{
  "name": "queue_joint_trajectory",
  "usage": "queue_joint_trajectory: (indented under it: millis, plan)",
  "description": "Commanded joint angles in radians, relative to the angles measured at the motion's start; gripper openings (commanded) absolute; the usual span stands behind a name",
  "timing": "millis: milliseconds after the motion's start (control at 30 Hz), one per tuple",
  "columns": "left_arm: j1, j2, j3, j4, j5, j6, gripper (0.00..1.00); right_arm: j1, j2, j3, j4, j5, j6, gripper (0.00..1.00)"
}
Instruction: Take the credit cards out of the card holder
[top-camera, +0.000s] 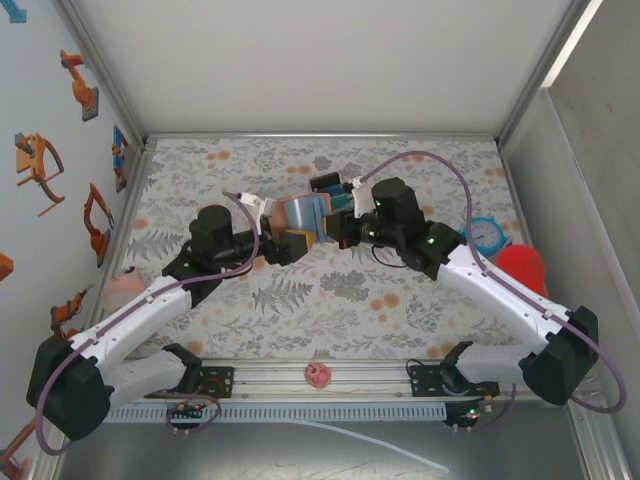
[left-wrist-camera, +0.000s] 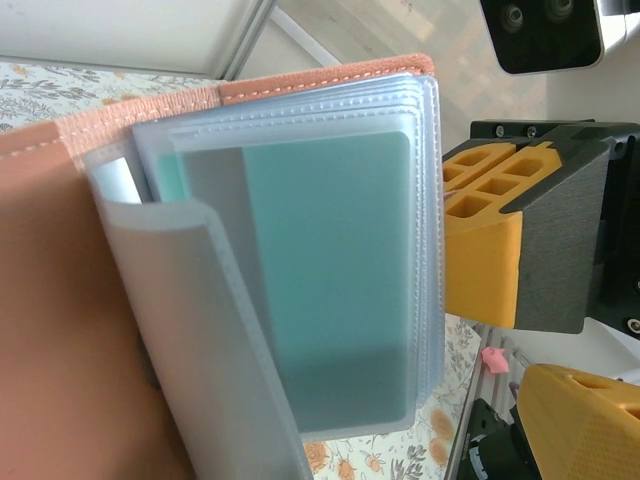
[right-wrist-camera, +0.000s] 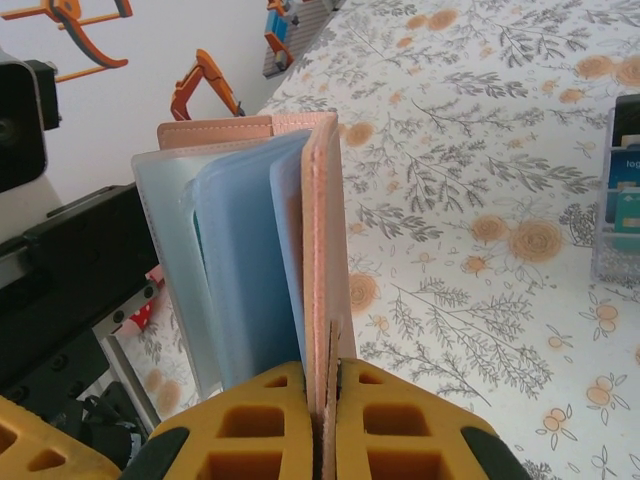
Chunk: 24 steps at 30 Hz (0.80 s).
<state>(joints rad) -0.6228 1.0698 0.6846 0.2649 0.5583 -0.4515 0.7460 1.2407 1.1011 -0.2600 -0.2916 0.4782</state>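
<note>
Currently the card holder (top-camera: 303, 213) is up off the desk (top-camera: 330, 300), cover pinched by the right tool (right-wrist-camera: 330, 400), left tool (left-wrist-camera: 535, 335) spread beside it; cards (left-wrist-camera: 330, 280) look light, stiff, slick: grip one's edge.

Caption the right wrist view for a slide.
Right gripper pinches the card holder by its cover, clear sleeves fanned out above the table.

A blue alarm clock (top-camera: 487, 233) beside a red object (top-camera: 522, 268); a pink toy (top-camera: 318, 375) on the rail (top-camera: 380, 378).
</note>
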Motion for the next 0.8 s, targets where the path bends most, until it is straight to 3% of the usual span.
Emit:
queue_joint_trajectory:
  millis: [0, 767]
  plan:
    - [-0.006, -0.002, 0.021, 0.026, 0.008, 0.003, 0.98, 0.006, -0.007, 0.052, -0.002, 0.020, 0.003, 0.00]
    - [-0.006, 0.009, 0.015, 0.030, 0.000, 0.007, 0.98, 0.051, 0.051, 0.141, -0.113, 0.096, -0.007, 0.00]
